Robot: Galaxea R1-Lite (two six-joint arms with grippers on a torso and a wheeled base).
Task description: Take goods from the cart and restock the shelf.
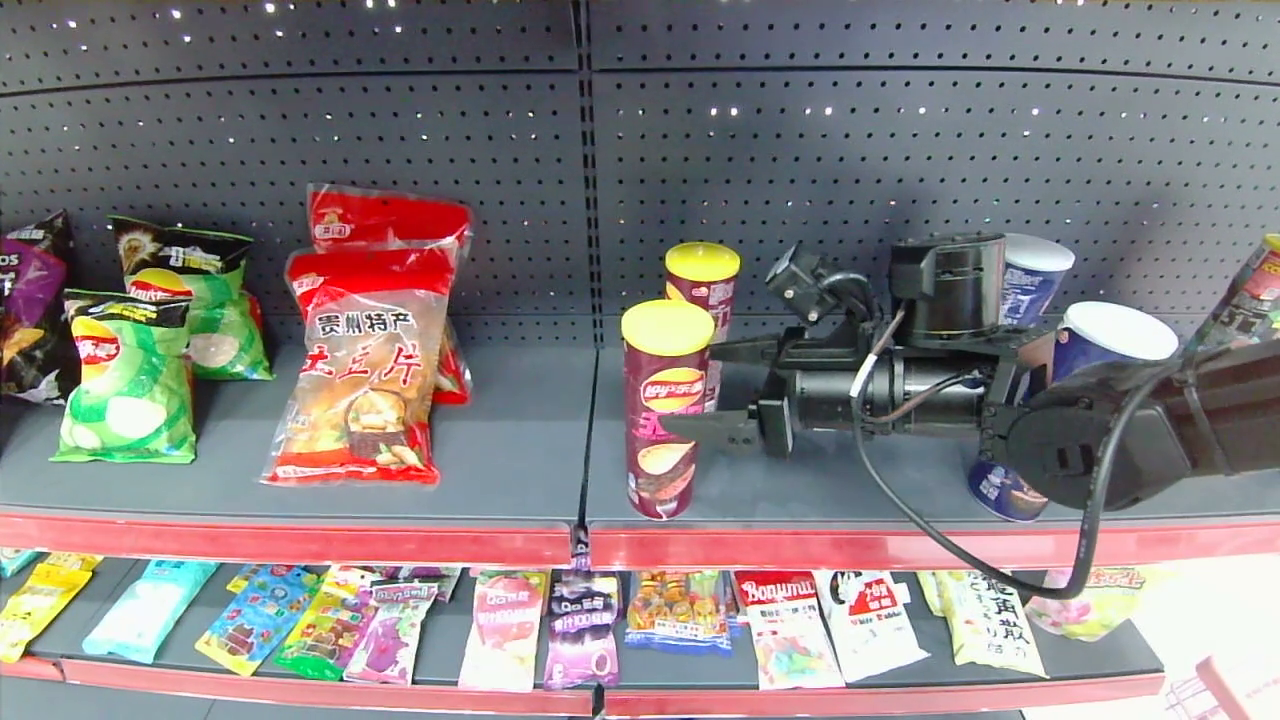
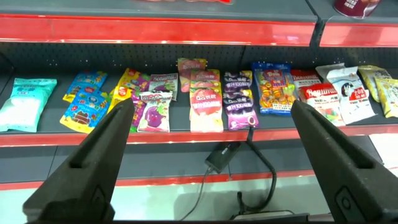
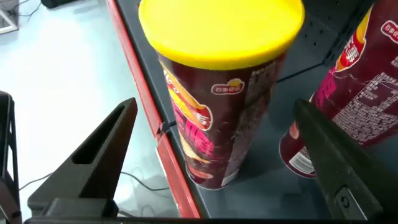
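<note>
Maroon chip can [image 1: 665, 410] w/ yellow lid, upright, shelf [image 1: 520, 440] front edge

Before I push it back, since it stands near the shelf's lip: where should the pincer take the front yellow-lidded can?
Grip the front can on its body at mid-height, below the lid, coming in level from the robot's right, where the open right pincer is. The can stands upright, tall and round, so its sides probably hold best. The second can crowds the back.

upper shelf [image 1: 520, 440], left edge: 2 green chip bags [image 1: 128, 385], 1 purple bag [image 1: 30, 300] | left of mid-divider: 2 red snack bags [image 1: 365, 375], 1 behind the other | lower shelf [image 1: 1100, 650], along front edge: row of flat candy packets [image 1: 500, 625] | below that shelf: black adapter [image 2: 222, 155] on a cable [image 2: 264, 168]
</note>
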